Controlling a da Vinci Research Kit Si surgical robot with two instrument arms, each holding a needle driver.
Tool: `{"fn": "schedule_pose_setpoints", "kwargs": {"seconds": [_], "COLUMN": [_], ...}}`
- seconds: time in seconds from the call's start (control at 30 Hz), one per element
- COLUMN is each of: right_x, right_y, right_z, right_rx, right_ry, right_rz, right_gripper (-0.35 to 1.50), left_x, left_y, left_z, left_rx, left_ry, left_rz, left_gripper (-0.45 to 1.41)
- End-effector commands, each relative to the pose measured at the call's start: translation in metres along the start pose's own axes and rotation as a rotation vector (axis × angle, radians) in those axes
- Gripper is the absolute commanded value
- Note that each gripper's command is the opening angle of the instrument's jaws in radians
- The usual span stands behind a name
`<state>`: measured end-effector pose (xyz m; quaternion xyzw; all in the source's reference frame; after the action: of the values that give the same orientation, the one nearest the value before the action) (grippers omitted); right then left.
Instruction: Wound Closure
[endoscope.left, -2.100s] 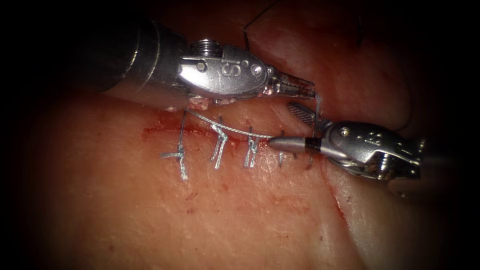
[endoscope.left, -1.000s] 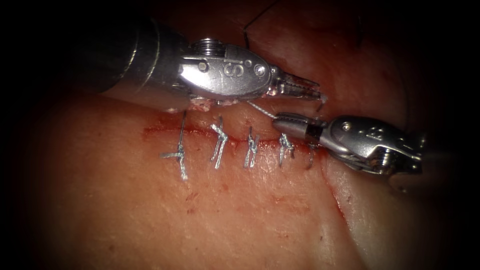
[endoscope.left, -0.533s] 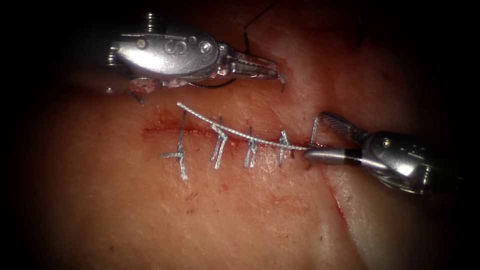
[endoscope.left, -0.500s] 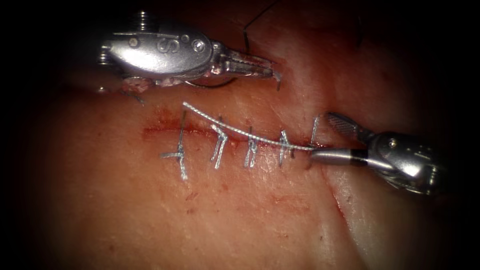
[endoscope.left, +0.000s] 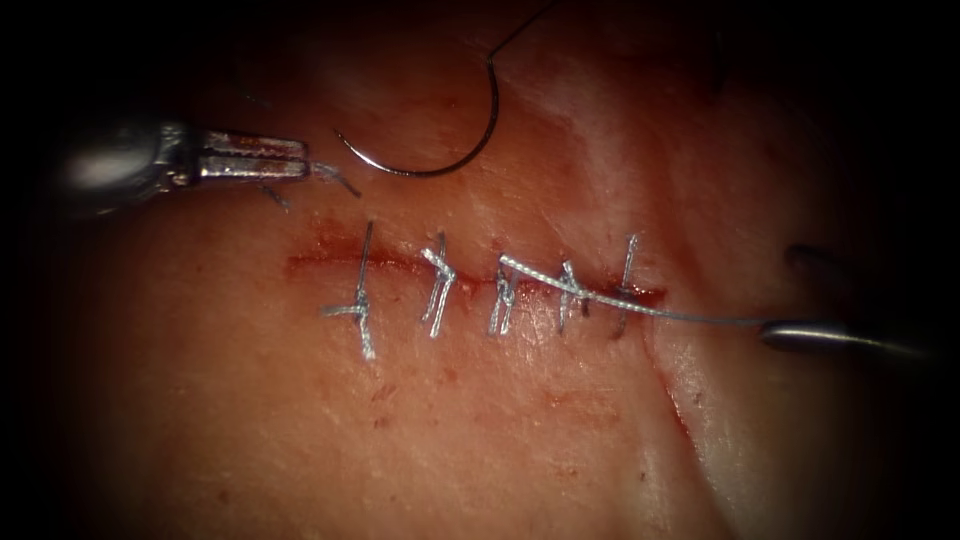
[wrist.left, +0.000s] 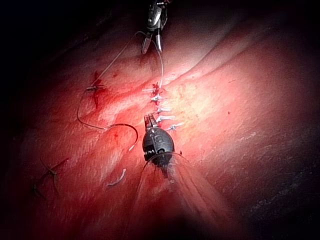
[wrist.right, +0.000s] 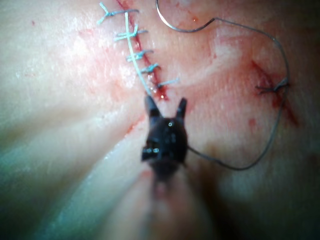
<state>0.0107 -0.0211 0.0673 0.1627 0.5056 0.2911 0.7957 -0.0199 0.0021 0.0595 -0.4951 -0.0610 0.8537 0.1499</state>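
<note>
The cut (endoscope.left: 330, 266) runs across the tissue, crossed by several stitches (endoscope.left: 438, 285). The curved needle (endoscope.left: 430, 175) lies free on the tissue beyond the cut, in no jaws, and also lies loose in the wrist views (wrist.left: 131, 131) (wrist.right: 175, 27). My left tool (endoscope.left: 300, 165) (wrist.left: 149, 119) is at the far left, shut on a short cut piece of thread (endoscope.left: 335, 175). My right tool (endoscope.left: 785, 293) (wrist.right: 165, 105) is off the cut's right end with jaws open. A thread tail (endoscope.left: 560, 283) lies along the cut and runs to the tip of its lower jaw.
The needle's thread (wrist.right: 280, 100) loops wide over the tissue past a separate small stitched cut (wrist.right: 272, 89) (wrist.left: 95, 89). Loose cut thread ends (wrist.left: 117, 177) lie on the tissue. Red fluid lines the cut.
The tools drew apart. The left went left with its short thread piece and uncovered the needle. The right withdrew to the right, and the thread tail slid right along the cut.
</note>
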Motion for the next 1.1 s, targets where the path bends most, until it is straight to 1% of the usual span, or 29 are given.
{"fn": "schedule_pose_setpoints", "kwargs": {"seconds": [0.03,0.1,0.13,0.17,0.23,0.33,0.43,0.47,0.53,0.57,0.6,0.67,0.8,0.87,0.9,0.93,1.03,1.07,1.1], "right_x": [-0.0002,0.0001,0.0004,0.0004,0.0006,0.0009,0.0011,0.0012,0.0012,0.0012,0.0011,0.0011,0.0013,0.0017,0.0017,0.0019,0.0022,0.0025,0.0025], "right_y": [-0.0016,-0.0024,-0.0029,-0.0029,-0.0032,-0.0034,-0.0033,-0.0033,-0.0033,-0.0033,-0.0033,-0.0033,-0.0033,-0.0033,-0.0033,-0.0034,-0.0035,-0.0037,-0.0037], "right_z": [0.0008,0.0012,0.0018,0.0018,0.0025,0.0033,0.0035,0.0035,0.0033,0.0032,0.0031,0.003,0.0029,0.0025,0.0025,0.0021,0.0018,0.0016,0.0016], "right_rx": [0.058,0.081,0.098,0.098,0.11,0.113,0.115,0.114,0.115,0.116,0.117,0.114,0.112,0.115,0.115,0.118,0.118,0.113,0.113], "right_ry": [-0.013,-0.016,-0.018,-0.018,-0.02,-0.02,-0.02,-0.02,-0.021,-0.021,-0.021,-0.02,-0.02,-0.021,-0.021,-0.021,-0.022,-0.021,-0.021], "right_rz": [-0.006,-0.015,-0.022,-0.022,-0.026,-0.033,-0.039,-0.039,-0.038,-0.038,-0.039,-0.045,-0.044,-0.04,-0.04,-0.038,-0.036,-0.034,-0.034], "right_gripper": [1.48,1.48,1.48,1.48,1.48,1.48,1.48,1.48,1.48,1.48,1.48,1.48,1.48,1.48,1.48,1.48,1.48,1.48,1.48], "left_x": [-0.0011,-0.0022,-0.0035,-0.0035,-0.0048,-0.0072,-0.0095,-0.0103,-0.0112,-0.0116,-0.012,-0.0126,-0.0132,-0.0139,-0.0139,-0.0143,-0.0149,-0.0159,-0.0159], "left_y": [0.0,0.0002,0.0005,0.0005,0.0008,0.0013,0.0018,0.002,0.0022,0.0023,0.0023,0.0024,0.0025,0.0025,0.0025,0.0025,0.0027,0.0034,0.0034], "left_z": [-0.0001,-0.0009,-0.0015,-0.0015,-0.0019,-0.0022,-0.0023,-0.0024,-0.0025,-0.0025,-0.0025,-0.0026,-0.0028,-0.0035,-0.0035,-0.0039,-0.0043,-0.0043,-0.0043], "left_rx": [0.01,0.022,0.033,0.033,0.045,0.072,0.077,0.077,0.062,0.052,0.044,0.039,0.035,0.018,0.018,0.011,0.011,-0.016,-0.016], "left_ry": [-0.004,-0.009,-0.012,-0.012,-0.015,-0.017,-0.024,-0.035,-0.05,-0.063,-0.079,-0.113,-0.132,-0.197,-0.197,-0.222,-0.242,-0.263,-0.263], "left_rz": [-0.001,0.0,0.005,0.005,0.011,0.026,0.015,-0.004,-0.05,-0.088,-0.136,-0.192,-0.186,-0.171,-0.171,-0.17,-0.187,-0.198,-0.198], "left_gripper": [-0.45,-0.45,-0.45,-0.45,-0.45,-0.45,-0.45,-0.28,0.19,0.46,0.67,0.94,0.98,0.96,0.96,0.93,0.93,0.89,0.89]}}
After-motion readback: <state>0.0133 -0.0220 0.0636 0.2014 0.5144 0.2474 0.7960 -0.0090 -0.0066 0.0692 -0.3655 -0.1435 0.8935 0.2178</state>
